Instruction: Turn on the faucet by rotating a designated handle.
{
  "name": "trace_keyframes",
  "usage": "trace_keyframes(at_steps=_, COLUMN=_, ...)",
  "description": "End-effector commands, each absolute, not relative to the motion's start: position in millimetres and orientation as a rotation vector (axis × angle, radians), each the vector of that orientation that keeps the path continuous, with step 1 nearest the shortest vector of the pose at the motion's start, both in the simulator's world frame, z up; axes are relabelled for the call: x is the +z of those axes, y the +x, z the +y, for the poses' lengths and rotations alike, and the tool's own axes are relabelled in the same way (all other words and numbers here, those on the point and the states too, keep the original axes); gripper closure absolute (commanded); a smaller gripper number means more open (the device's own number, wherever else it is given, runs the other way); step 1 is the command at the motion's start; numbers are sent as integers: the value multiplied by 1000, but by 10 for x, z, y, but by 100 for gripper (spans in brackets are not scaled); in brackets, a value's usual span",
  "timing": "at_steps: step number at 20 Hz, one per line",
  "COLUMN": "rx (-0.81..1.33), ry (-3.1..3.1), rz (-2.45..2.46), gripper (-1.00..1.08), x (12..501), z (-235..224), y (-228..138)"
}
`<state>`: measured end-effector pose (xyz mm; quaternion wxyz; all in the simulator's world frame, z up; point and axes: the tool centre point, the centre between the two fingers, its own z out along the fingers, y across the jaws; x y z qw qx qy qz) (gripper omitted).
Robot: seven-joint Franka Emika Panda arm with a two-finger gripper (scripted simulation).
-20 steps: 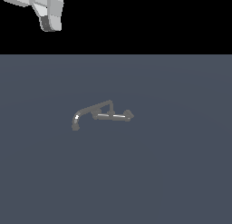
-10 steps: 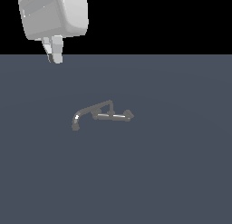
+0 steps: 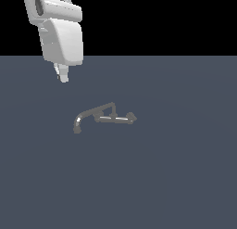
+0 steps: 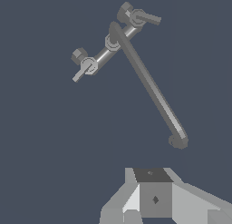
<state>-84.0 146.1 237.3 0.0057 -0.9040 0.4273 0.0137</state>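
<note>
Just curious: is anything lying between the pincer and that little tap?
Nothing: in the exterior view only bare grey floor separates the pincer from the faucet.

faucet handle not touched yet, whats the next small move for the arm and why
Probably carry the gripper down and toward the exterior view's right, to the faucet. The fingers hang well above and off to the spout side, touching nothing. The wrist view shows the crossbar with a short handle at each end, both far from the fingers, so closing the distance comes first.
</note>
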Motion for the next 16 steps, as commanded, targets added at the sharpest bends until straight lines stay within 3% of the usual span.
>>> trace_keyframes(at_steps=1, rx=40, ry=-2800, rz=1396, gripper=108, x=2259, z=1487, y=-726)
trace_keyframes(at_steps=16, rx=20, ry=-2589, rz=1770, gripper=108, x=1506, z=1492, y=40)
